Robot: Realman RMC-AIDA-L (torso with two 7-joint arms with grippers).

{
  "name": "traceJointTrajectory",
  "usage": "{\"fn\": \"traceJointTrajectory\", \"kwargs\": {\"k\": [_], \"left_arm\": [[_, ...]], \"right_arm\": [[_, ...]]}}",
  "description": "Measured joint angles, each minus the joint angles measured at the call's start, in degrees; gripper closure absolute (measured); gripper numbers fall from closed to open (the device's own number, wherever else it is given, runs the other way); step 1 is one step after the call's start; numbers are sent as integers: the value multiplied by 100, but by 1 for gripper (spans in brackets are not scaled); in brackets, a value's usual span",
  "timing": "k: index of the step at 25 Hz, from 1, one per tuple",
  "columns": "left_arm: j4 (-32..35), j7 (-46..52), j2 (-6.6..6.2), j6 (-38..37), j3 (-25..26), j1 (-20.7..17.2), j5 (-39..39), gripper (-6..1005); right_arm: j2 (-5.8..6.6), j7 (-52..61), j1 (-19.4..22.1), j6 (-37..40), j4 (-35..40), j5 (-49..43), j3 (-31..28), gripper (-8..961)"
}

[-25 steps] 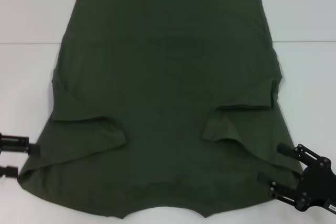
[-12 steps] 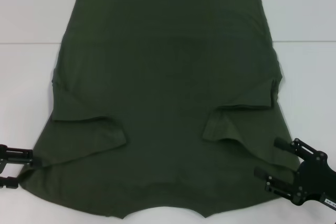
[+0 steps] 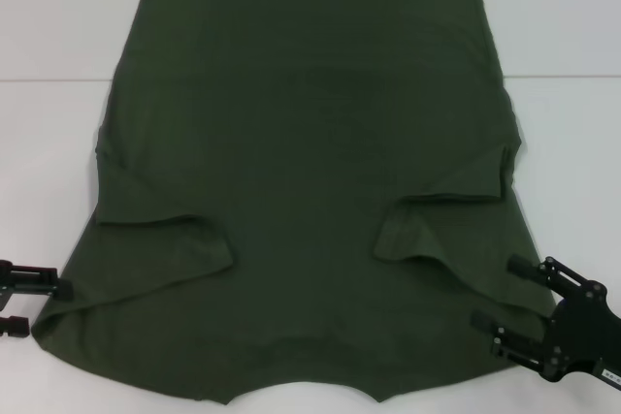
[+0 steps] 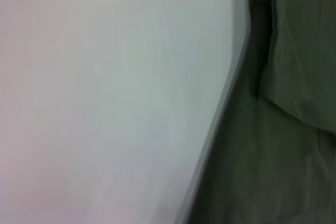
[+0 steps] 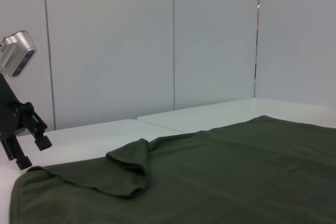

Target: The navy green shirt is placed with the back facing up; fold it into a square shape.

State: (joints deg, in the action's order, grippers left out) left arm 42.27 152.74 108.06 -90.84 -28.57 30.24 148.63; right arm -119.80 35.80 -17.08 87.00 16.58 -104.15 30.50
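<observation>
Near edge: left gripper [image 3: 39, 305] fingers apart, at the near-left corner of the large dark olive-green cotton shirt [image 3: 310, 172]. Right gripper [image 3: 505, 295] fingers apart over the near-right corner. Shirt lies flat on white surface [image 3: 572, 133], plain side up, both sleeves folded inward, running to the far edge.

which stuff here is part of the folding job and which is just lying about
Part of the job:
- navy green shirt
- left hand, open at the shirt's near left corner
- right hand, open at its near right edge

Just there:
- white table
</observation>
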Motion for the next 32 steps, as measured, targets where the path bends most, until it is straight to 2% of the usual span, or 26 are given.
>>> {"fn": "traceJointTrajectory", "kwargs": {"k": [11,29,32], "left_arm": [[-76,-4,24,12,-56,-5,0,122],[-87,-42,131,32,-80,67,-50,124],[-47,-40,89,-46,-73,71,-23,124]], "right_arm": [[1,-4,12,25,7,0,0,94],[2,0,30,92,6,-6,0,95],[1,-2,30,101,6,-6,0,95]]}}
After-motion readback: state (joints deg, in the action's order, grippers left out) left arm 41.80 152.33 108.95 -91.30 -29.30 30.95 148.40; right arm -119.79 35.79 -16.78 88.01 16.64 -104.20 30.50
